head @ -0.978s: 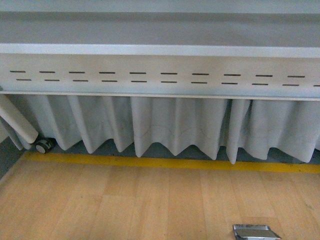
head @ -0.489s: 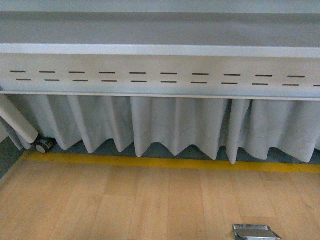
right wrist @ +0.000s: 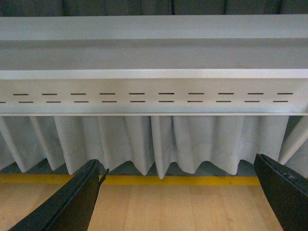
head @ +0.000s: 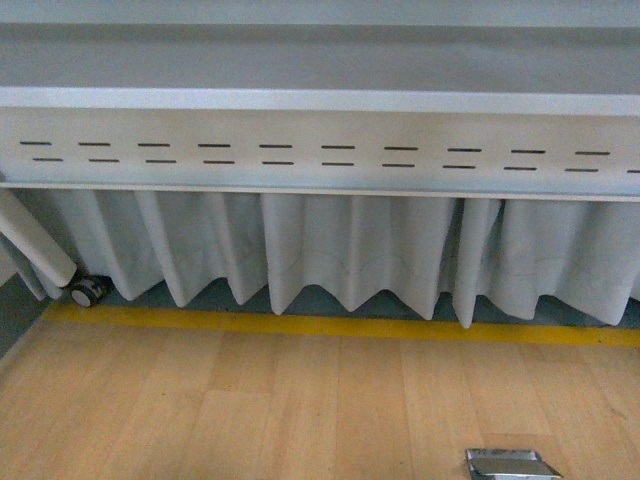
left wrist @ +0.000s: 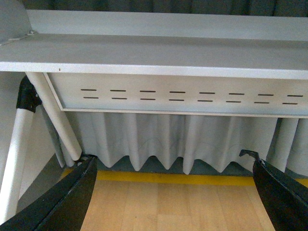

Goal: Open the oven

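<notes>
Left hand [left wrist: 173, 161] is spread wide with nothing in it, right hand [right wrist: 178, 161] same deal, fingers far apart and empty. The oven doesn't show in any of the three views. All you get is a white slotted panel [head: 320, 150], a pleated grey curtain [head: 350, 250] under it, a yellow stripe [head: 330, 327], the wooden surface [head: 250, 410], a caster [head: 88, 291] far left, and a small shiny metal piece [head: 510, 463] at the near edge.

even, soft daylight; mild noise, slight softness throughout; no glare; faint shadow under bench ledge [head: 320, 100].
</notes>
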{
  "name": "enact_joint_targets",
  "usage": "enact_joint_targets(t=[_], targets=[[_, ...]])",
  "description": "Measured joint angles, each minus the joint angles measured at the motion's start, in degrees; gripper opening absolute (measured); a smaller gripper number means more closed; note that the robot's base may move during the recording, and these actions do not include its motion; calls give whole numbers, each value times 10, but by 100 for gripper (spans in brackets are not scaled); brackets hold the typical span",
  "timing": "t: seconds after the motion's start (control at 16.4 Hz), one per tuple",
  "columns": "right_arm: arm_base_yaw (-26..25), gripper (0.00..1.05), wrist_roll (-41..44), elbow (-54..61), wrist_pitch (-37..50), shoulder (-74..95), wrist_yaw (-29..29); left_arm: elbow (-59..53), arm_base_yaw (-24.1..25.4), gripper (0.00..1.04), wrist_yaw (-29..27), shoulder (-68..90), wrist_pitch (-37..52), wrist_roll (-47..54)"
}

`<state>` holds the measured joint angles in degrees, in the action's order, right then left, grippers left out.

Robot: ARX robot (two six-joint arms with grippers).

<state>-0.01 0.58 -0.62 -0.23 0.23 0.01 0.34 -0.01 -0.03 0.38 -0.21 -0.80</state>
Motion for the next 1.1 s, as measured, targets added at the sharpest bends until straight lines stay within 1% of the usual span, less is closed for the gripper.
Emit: enact_joint_targets(t=[1.1], targets=[[0, 98, 0, 0, 0, 0, 0, 0, 0, 98, 0, 0, 0, 0]])
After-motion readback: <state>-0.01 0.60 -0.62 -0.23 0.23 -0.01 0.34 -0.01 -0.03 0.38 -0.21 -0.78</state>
